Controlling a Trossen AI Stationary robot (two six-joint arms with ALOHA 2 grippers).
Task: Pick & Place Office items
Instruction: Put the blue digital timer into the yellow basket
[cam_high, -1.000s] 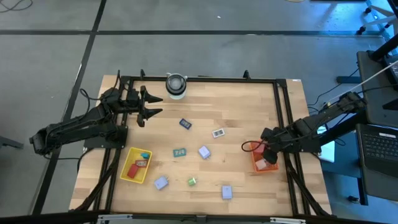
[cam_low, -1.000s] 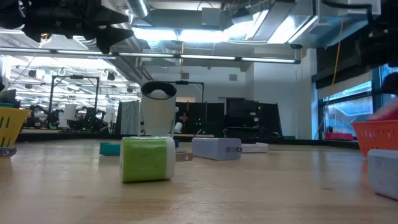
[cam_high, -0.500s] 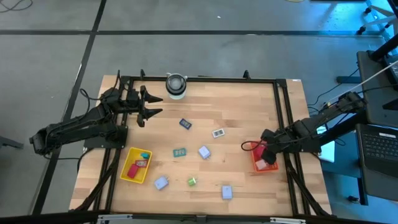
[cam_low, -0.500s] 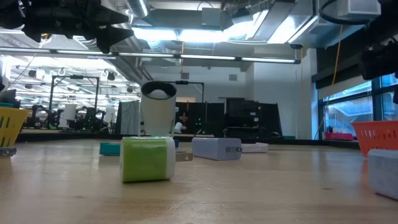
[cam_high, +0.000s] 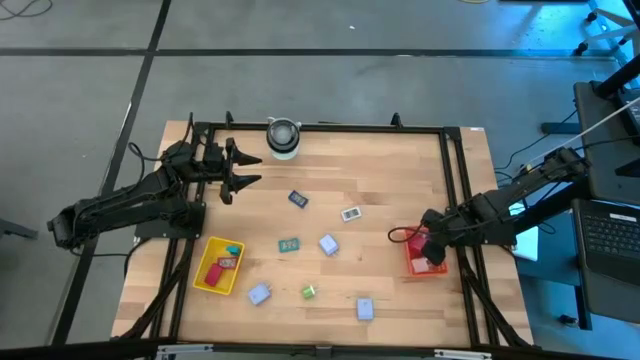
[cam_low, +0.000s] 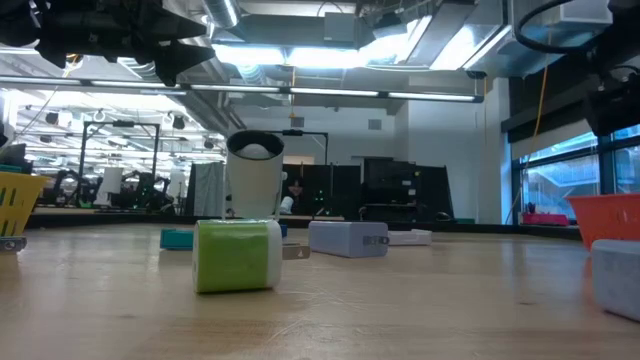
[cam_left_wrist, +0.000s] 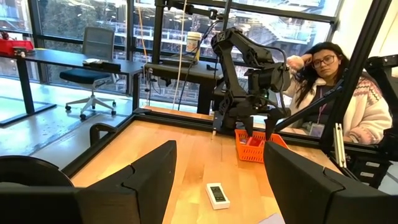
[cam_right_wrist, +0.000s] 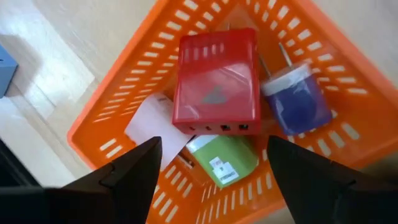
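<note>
The office items are split between the two trays and the bare wood: a red block (cam_right_wrist: 216, 81), a blue-capped piece (cam_right_wrist: 296, 102), a green packet (cam_right_wrist: 222, 158) and a white one (cam_right_wrist: 155, 127) lie together in the orange basket (cam_high: 420, 262) at the table's right edge, a couple more sit in the yellow tray (cam_high: 218, 265) on the left, and the rest are scattered across the middle, among them a bright green block (cam_high: 309, 291), a teal packet (cam_high: 289, 244) and lavender blocks (cam_high: 328, 244). The right gripper (cam_right_wrist: 214, 171) hangs just above the basket with its fingers spread wide and nothing between them, the red block lying free beneath, so from where I stand this looks like the tail of a drop-off. The left gripper (cam_high: 243, 170) waits near the far left corner, beside the grey-white cylinder (cam_high: 283, 137), fingers apart and empty. To my eye the task is perhaps half done. Next, the right arm would need to lift clear of the basket rim and swing toward one of the loose pieces in the middle, coming down squarely over it; they are small and could skid.
</note>
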